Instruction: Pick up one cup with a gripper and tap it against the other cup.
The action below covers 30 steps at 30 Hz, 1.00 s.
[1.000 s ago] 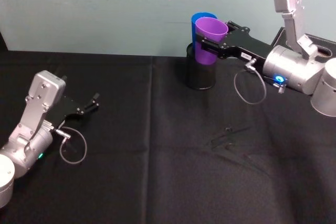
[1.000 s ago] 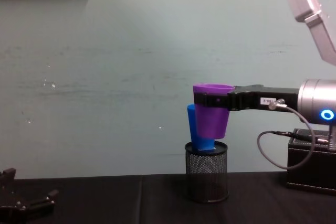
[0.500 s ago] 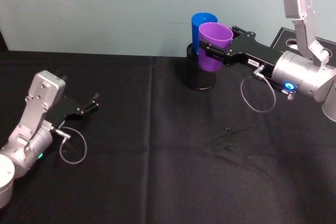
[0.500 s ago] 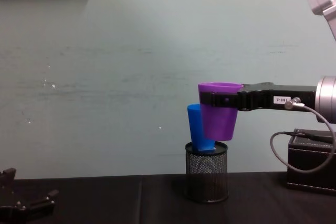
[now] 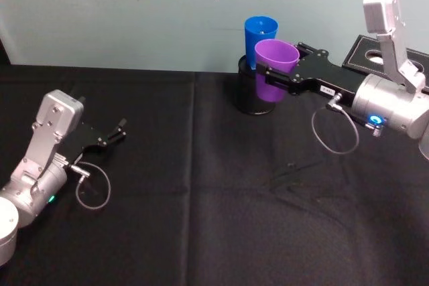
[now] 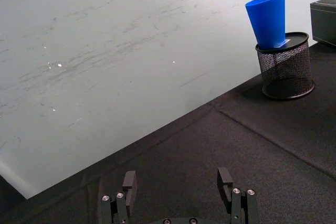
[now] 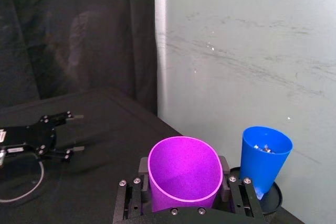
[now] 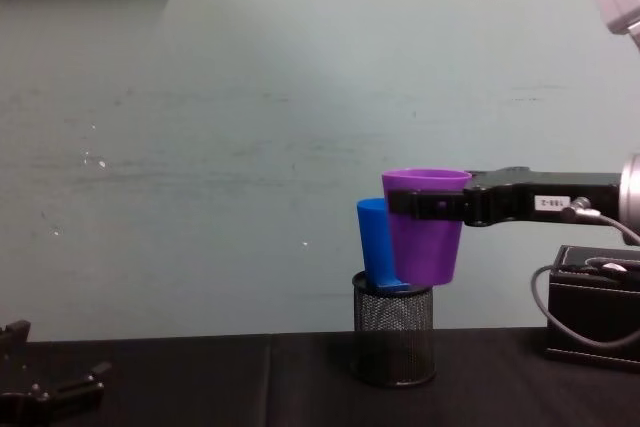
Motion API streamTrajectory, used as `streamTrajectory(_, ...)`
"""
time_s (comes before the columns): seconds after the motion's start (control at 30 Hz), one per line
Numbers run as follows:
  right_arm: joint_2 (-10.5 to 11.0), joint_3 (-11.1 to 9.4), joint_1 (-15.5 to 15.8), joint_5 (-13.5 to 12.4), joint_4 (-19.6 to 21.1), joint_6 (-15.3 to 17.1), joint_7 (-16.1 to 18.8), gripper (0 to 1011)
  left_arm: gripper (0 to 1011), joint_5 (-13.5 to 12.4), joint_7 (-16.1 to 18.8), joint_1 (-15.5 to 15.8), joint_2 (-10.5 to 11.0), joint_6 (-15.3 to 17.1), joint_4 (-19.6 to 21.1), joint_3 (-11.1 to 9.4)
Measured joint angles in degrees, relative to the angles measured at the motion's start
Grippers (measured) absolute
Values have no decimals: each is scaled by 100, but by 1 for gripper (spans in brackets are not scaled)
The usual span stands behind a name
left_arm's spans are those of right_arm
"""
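Note:
My right gripper (image 5: 266, 72) is shut on the purple cup (image 5: 275, 70), holding it upright in the air by its upper wall. The blue cup (image 5: 261, 34) stands on a black mesh pen holder (image 5: 249, 100) just behind it. In the chest view the purple cup (image 8: 425, 237) overlaps the blue cup (image 8: 370, 244). The right wrist view shows a small gap between the purple cup (image 7: 184, 174) and the blue cup (image 7: 264, 160). My left gripper (image 5: 117, 132) is held open above the black cloth at the left, with nothing between its fingers (image 6: 224, 178).
A black box (image 5: 389, 58) stands at the back right, behind the right arm. The black cloth (image 5: 201, 199) covers the table, with a crease left of the middle. A pale wall (image 8: 250, 147) rises close behind the pen holder (image 8: 393, 337).
My right gripper has carried the purple cup to the right, lower and nearer to me, away from the blue cup. The left arm has not moved.

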<state>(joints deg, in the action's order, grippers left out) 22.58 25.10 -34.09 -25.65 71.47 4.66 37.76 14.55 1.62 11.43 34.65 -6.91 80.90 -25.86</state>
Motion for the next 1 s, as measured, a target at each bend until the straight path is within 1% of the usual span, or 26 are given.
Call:
streamTrajectory(0.27, 305, 5, 304, -165, 516, 50, 12, 742, 1005, 0, 0, 0, 0, 0, 0, 0)
streamTrajectory(0.33, 456, 22, 450, -194, 770, 54, 12, 742, 1005, 0, 0, 0, 0, 0, 0, 0)
streamTrajectory(0.37, 456, 22, 450, -194, 770, 54, 12, 742, 1005, 0, 0, 0, 0, 0, 0, 0)
streamTrajectory(0.47, 614, 35, 608, -268, 1024, 76, 11, 741, 1004, 0, 0, 0, 0, 0, 0, 0)
streamTrajectory(0.57, 701, 40, 698, -334, 1152, 81, 6, 741, 1005, 0, 0, 0, 0, 0, 0, 0)
streamTrajectory(0.8, 799, 85, 821, -466, 1311, 85, -1, 741, 1005, 0, 0, 0, 0, 0, 0, 0)
streamTrajectory(1.0, 792, 79, 815, -462, 1303, 86, -5, 741, 1005, 0, 0, 0, 0, 0, 0, 0)
